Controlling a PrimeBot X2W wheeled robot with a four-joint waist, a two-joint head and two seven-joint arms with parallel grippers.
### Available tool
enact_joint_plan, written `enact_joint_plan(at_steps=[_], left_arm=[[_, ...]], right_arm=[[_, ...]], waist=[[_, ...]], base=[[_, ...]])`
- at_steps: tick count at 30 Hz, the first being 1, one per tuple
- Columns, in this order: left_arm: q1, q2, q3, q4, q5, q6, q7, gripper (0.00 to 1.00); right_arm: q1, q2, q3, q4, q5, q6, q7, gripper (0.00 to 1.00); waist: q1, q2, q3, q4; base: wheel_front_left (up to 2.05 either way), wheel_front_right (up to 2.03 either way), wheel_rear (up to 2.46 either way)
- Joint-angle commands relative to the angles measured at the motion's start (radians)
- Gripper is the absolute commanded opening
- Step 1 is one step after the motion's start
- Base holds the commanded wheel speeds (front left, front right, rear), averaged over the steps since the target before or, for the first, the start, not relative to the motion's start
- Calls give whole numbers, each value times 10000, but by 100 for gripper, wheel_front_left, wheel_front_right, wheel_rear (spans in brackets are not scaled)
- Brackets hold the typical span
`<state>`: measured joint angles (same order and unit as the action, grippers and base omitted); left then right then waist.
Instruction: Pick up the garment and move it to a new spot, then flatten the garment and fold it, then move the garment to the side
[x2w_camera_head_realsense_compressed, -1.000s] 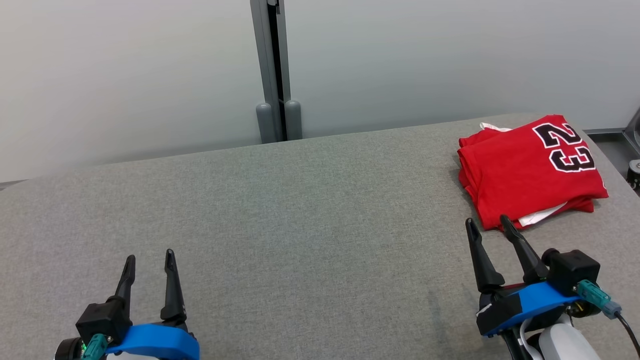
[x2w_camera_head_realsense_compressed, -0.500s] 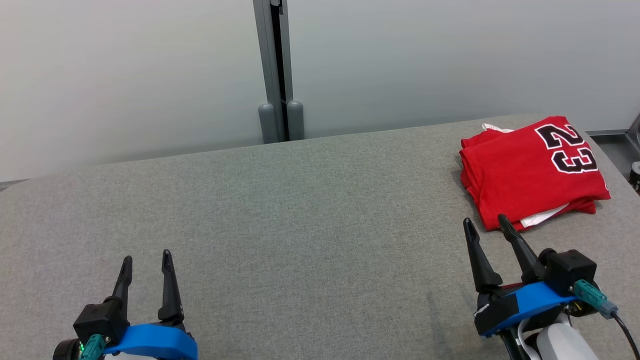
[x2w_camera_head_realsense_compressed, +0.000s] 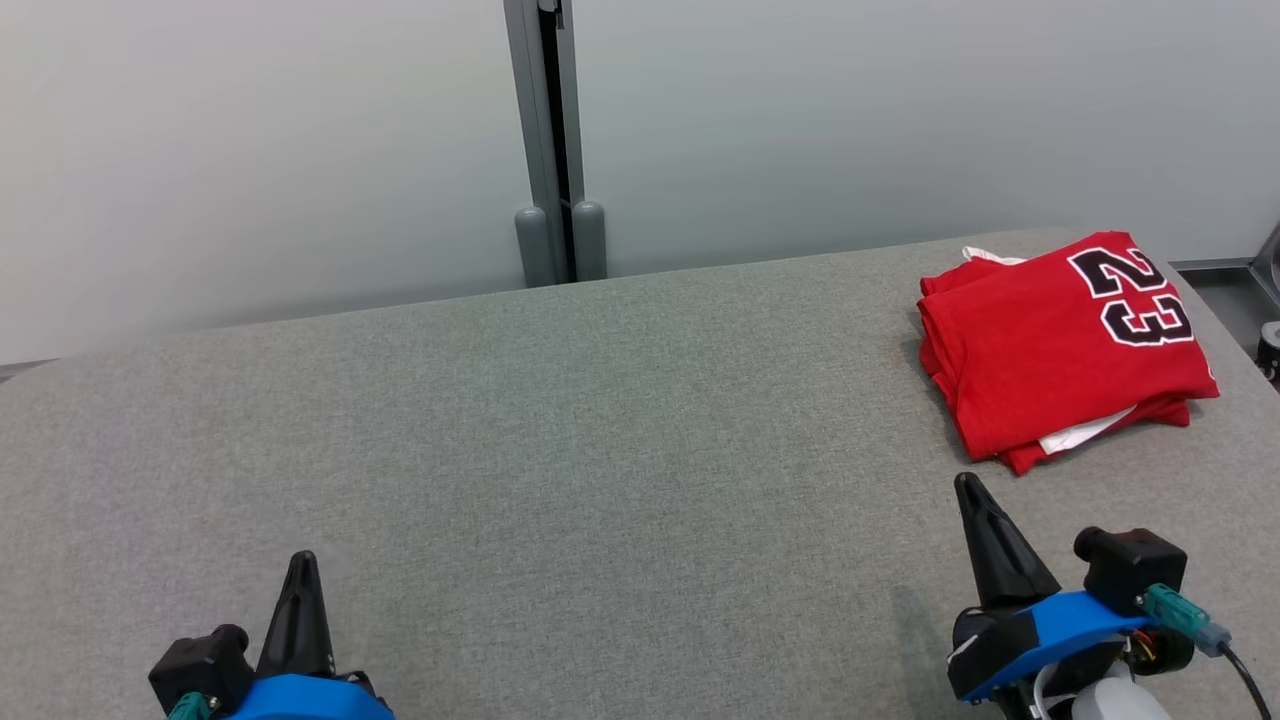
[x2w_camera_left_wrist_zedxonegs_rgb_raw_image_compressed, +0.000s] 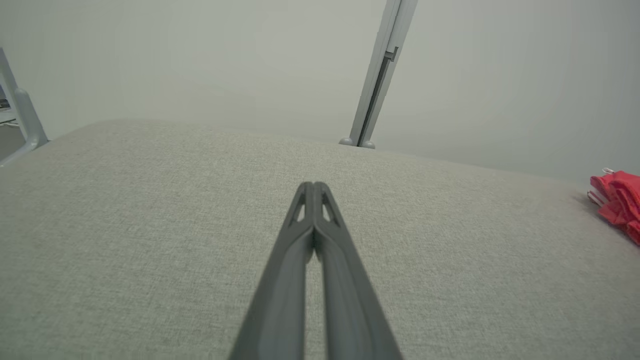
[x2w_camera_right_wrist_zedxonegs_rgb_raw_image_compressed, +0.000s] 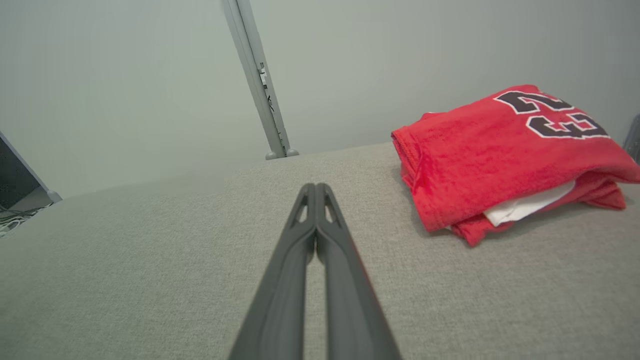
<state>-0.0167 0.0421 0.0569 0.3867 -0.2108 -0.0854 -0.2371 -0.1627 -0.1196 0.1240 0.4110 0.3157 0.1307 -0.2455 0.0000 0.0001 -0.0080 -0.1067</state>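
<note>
A: Left claw (x2w_camera_head_realsense_compressed: 303, 562)?
B: Pressed fully shut, fingers together in one dark point, holding nothing, low over grey worktop (x2w_camera_head_realsense_compressed: 600, 420).
A: Right claw (x2w_camera_head_realsense_compressed: 968, 482)?
B: Likewise closed and empty, pointing forward over the worktop.
A: Garment (x2w_camera_head_realsense_compressed: 1060, 345)?
B: Folded into a neat red stack, white layer peeking from the near edge, black number 23 on top. Lies flat on the worktop just ahead and to the right of the right claw, near but not touching; well off to the right of the left claw.
A: Beyond the claws?
B: Pale wall (x2w_camera_head_realsense_compressed: 250, 150) with a grey upright post (x2w_camera_head_realsense_compressed: 545, 150), ahead and between the two.
</note>
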Motion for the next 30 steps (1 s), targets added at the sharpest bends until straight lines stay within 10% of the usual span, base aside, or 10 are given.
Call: enact_joint_plan(at_steps=[1, 30], left_arm=[[-287, 52, 127, -140, -504, -25, 147, 0], [-487, 73, 218, -700, -5390, -187, 1297, 0]], right_arm=[[-165, 0, -145, -196, 507, 0, 139, 0], [105, 248, -943, -774, 4995, 0, 1373, 0]], waist=[[0, -1, 1, 23], [0, -1, 28, 275]], base=[[0, 0, 0], [0, 0, 0]])
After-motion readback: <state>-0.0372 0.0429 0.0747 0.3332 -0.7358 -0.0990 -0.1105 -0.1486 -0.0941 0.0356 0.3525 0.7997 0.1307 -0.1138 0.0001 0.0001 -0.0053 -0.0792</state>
